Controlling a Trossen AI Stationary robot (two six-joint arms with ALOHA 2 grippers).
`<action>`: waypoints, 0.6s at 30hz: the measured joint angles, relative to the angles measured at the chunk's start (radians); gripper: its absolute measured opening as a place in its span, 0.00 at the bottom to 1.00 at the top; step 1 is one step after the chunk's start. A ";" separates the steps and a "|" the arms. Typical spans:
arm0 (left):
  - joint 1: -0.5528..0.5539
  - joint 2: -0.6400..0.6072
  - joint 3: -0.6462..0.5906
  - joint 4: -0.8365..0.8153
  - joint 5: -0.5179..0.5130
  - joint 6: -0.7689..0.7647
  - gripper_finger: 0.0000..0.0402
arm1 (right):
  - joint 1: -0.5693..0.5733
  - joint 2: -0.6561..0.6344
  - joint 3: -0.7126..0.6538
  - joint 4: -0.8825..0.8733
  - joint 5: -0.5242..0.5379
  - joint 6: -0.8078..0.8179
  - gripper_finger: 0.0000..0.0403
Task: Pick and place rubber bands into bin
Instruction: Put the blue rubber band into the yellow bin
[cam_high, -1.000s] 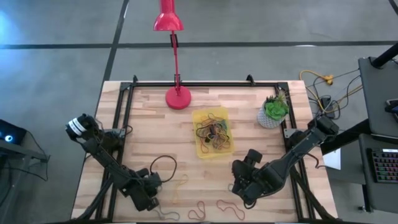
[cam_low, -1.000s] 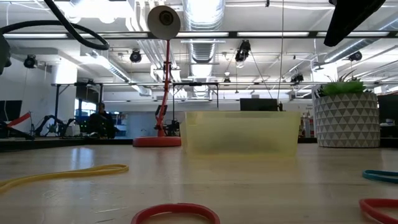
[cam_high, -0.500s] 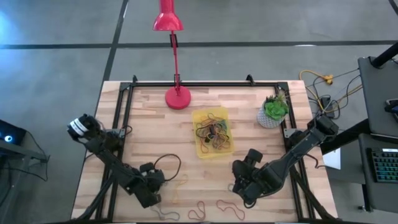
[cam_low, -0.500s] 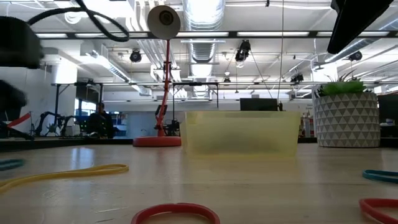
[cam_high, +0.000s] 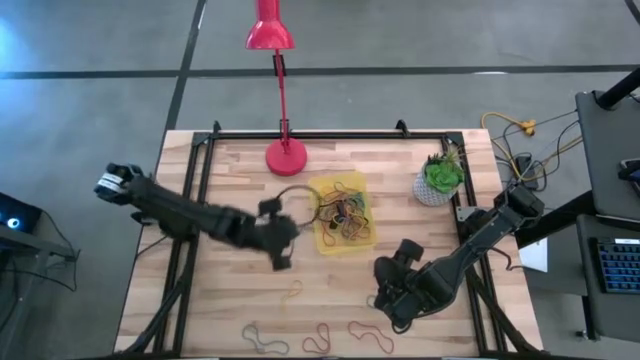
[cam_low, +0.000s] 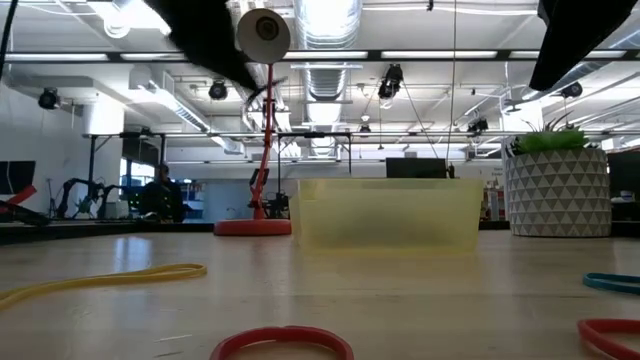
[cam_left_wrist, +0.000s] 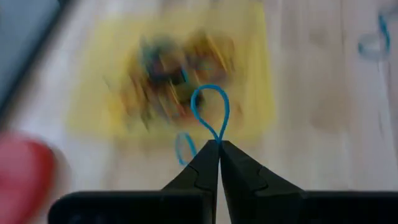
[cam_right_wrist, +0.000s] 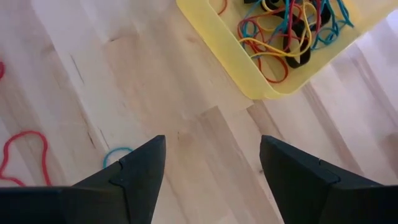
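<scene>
Left gripper (cam_left_wrist: 218, 144), fingers pinched on a blue band (cam_left_wrist: 210, 112), hangs beside the bin's (cam_high: 318, 243) left wall, mid-table. The loop is caught near its middle; released short of the rim, it could drop outside. Right gripper (cam_right_wrist: 211, 163), fingers spread and empty, waits near the front-right corner. Loose bands (cam_high: 370, 334) lie along the front edge.
</scene>
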 joint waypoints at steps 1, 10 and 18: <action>0.033 0.004 0.041 0.004 0.009 0.063 0.00 | 0.000 0.000 -0.002 0.000 0.000 0.019 0.61; 0.291 0.174 0.312 0.122 0.330 0.275 0.00 | 0.004 0.000 -0.016 -0.002 -0.003 0.119 0.61; 0.357 0.387 0.347 0.201 0.408 0.263 0.05 | 0.004 0.000 -0.017 0.004 -0.062 0.126 0.61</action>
